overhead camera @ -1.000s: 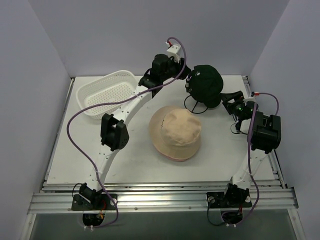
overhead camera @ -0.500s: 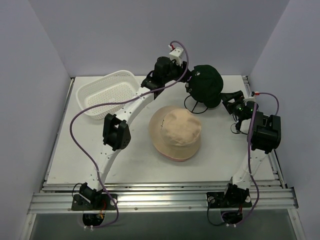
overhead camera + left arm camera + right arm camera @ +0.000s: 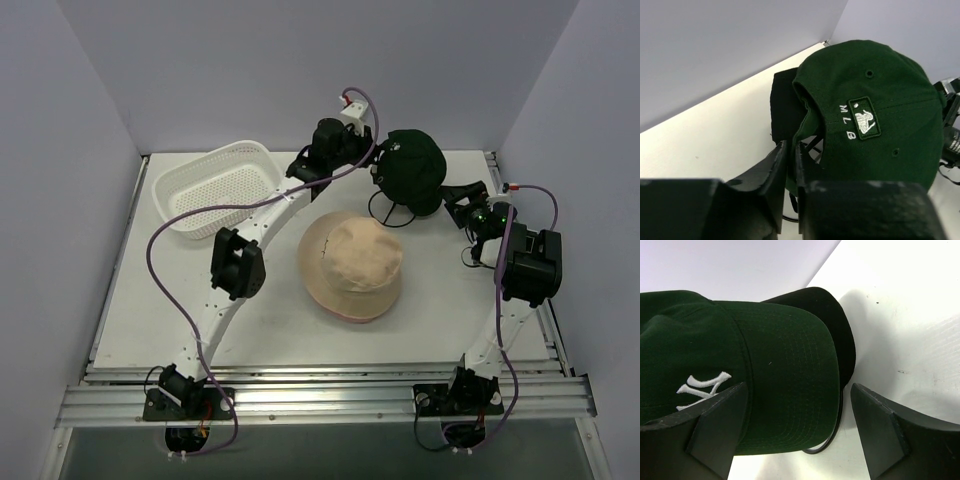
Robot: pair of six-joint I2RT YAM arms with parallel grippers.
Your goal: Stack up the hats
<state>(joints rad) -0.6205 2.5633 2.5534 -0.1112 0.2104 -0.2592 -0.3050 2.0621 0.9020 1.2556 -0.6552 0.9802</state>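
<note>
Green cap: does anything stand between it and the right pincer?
Nothing visible does. The right pincer is open, with the brim of the green cap between its fingers. The black cap lies under the green one, not in between.

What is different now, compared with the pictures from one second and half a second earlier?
The left arm swung slightly rightward, bringing the left gripper up to the back of the dark green cap; its fingers narrowed at the rear edge, though a grip is not certain. The right gripper, open astride the brim, the tan bucket hat and the basket stayed put.
</note>
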